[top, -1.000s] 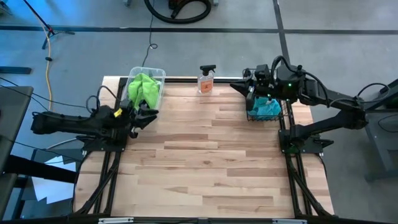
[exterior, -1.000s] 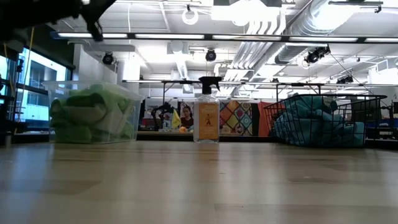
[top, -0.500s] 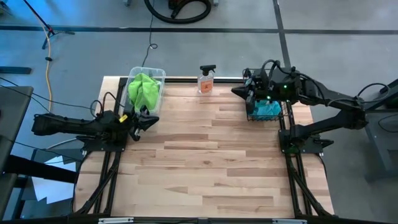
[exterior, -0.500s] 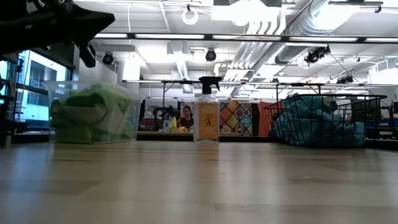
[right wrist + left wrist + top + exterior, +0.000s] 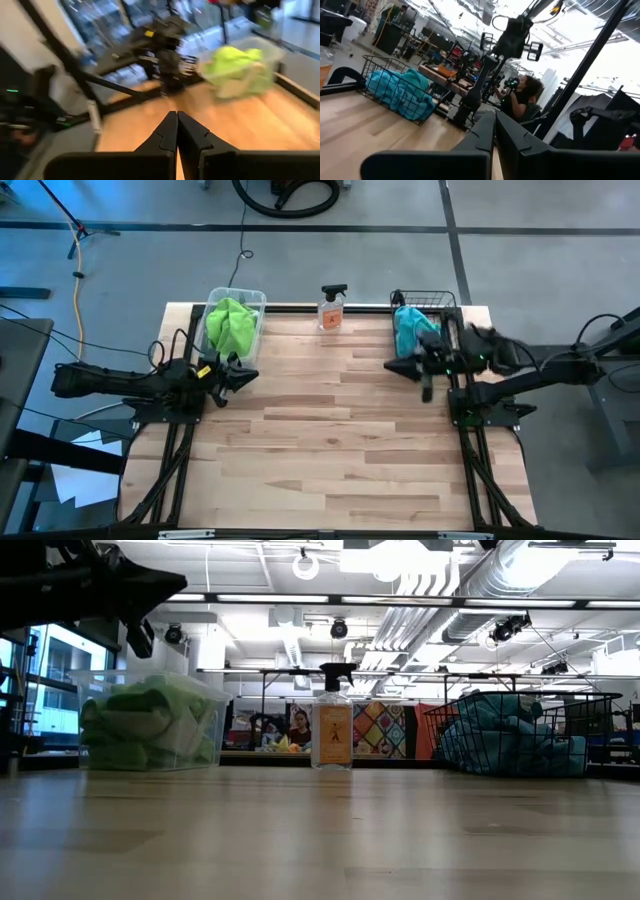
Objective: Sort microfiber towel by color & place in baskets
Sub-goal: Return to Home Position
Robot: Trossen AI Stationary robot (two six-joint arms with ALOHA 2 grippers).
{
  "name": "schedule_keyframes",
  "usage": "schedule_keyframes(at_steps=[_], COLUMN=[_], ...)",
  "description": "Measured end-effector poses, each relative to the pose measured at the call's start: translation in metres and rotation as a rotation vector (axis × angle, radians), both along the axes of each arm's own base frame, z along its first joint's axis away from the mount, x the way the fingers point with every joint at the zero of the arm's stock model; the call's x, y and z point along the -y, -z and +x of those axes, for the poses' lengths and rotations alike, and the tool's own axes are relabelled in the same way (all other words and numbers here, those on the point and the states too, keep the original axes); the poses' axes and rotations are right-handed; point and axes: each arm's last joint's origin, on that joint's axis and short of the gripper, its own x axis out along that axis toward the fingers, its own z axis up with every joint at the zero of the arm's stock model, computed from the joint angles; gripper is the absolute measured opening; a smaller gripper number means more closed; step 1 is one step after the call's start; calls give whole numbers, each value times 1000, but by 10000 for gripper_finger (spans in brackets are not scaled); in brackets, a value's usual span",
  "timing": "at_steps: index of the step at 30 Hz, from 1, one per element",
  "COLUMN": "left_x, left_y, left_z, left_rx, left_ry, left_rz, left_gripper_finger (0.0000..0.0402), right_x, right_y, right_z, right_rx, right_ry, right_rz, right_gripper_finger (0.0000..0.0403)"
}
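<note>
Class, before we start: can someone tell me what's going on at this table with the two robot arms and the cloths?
Sorting looks finished. The green cloths lie in the clear tub at the table's back left, the blue cloths in the wire basket at the back right, with a spray bottle standing between them. The left gripper is just in front of the tub, the right gripper just in front of the basket. Both are shut and hold nothing. No cloth shows on the table.
</note>
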Motion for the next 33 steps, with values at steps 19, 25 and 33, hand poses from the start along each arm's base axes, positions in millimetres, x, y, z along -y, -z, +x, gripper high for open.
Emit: schedule_keyframes(at_steps=[19, 25, 33], left_x=[0, 0, 0], left_y=[0, 0, 0], left_z=[0, 0, 0], left_rx=[-1, 0, 0], left_ry=[0, 1, 1], left_rz=[0, 0, 0], left_gripper_finger=[3, 3, 3], right_x=[5, 5, 6], right_y=[122, 144, 177], right_z=[-55, -64, -68], right_rx=[328, 355, 408], right_ry=[-42, -40, -19], right_rz=[-109, -131, -127], right_gripper_finger=[0, 0, 0])
